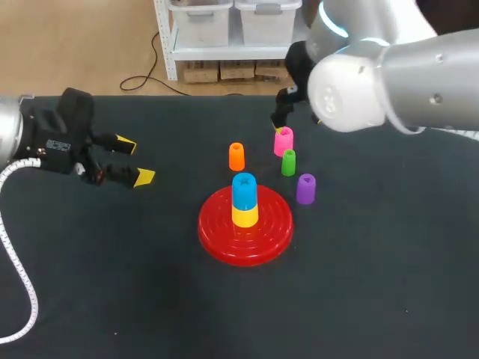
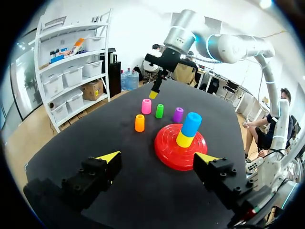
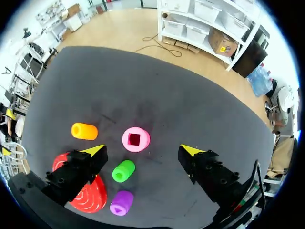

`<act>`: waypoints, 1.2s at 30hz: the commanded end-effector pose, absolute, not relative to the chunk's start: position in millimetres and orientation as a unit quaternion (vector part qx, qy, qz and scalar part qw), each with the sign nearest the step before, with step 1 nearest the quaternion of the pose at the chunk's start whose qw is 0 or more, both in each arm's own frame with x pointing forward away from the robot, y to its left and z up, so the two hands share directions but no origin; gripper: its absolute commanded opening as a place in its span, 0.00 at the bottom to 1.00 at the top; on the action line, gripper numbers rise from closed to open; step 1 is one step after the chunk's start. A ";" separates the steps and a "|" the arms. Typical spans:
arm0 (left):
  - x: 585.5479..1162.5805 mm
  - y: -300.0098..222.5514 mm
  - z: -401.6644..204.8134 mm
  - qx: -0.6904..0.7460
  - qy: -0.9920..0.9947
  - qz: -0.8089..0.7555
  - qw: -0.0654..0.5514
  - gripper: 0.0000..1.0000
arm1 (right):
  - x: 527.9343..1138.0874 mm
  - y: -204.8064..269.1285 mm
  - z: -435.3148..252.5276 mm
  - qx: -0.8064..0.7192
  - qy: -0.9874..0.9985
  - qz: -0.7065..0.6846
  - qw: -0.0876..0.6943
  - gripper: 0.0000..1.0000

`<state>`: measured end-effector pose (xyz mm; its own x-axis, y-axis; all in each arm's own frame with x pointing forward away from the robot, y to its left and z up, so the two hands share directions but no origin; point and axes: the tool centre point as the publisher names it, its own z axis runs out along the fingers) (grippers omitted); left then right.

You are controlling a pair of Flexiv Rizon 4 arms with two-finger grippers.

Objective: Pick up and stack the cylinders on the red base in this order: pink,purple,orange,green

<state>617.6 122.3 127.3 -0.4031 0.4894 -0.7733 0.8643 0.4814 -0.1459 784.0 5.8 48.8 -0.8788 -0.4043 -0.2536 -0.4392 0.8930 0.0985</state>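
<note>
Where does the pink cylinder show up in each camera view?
Head view: the pink cylinder stands just behind the green cylinder, to the right of the orange cylinder.
Left wrist view: it stands beyond the red base, between the orange and green cylinders.
Right wrist view: it stands just ahead of the open right gripper, seen from above.
Shared landmark: the green cylinder beside it.

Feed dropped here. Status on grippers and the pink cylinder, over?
Left gripper open, off aside. Right gripper open above pink cylinder, not gripped. Red base holds yellow cylinder, blue cylinder.
</note>
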 end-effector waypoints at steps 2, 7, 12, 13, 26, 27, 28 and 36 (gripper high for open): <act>616.6 123.5 125.6 0.428 0.789 -0.278 0.344 1.00 | 791.4 16.8 44.4 -0.219 0.968 0.062 0.104 1.00; 616.6 123.5 125.6 0.428 0.789 -0.278 0.344 1.00 | 791.6 20.7 40.2 -0.223 0.967 0.058 0.106 1.00; 616.6 123.5 125.6 0.428 0.789 -0.278 0.344 1.00 | 792.6 23.7 35.9 -0.227 0.966 0.062 0.105 1.00; 616.6 123.5 125.6 0.428 0.789 -0.278 0.344 1.00 | 792.7 23.8 35.8 -0.227 0.966 0.062 0.105 1.00; 616.6 123.5 125.6 0.428 0.789 -0.278 0.344 1.00 | 793.3 24.4 30.8 -0.235 0.966 0.042 0.098 0.98; 616.6 123.5 125.6 0.428 0.789 -0.278 0.344 1.00 | 793.4 25.2 30.5 -0.236 0.966 0.041 0.098 0.98; 616.6 123.5 125.6 0.428 0.789 -0.278 0.344 1.00 | 793.9 25.8 30.0 -0.236 0.966 0.041 0.098 0.95; 616.6 123.5 125.6 0.428 0.789 -0.278 0.344 1.00 | 796.1 29.8 28.2 -0.240 0.965 0.035 0.096 0.83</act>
<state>617.6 122.3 127.3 -0.4032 0.4894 -0.7733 0.8642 0.4815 -0.1459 794.5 27.2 28.2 -0.8649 -0.4575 -0.2066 -0.4721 0.8812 0.0253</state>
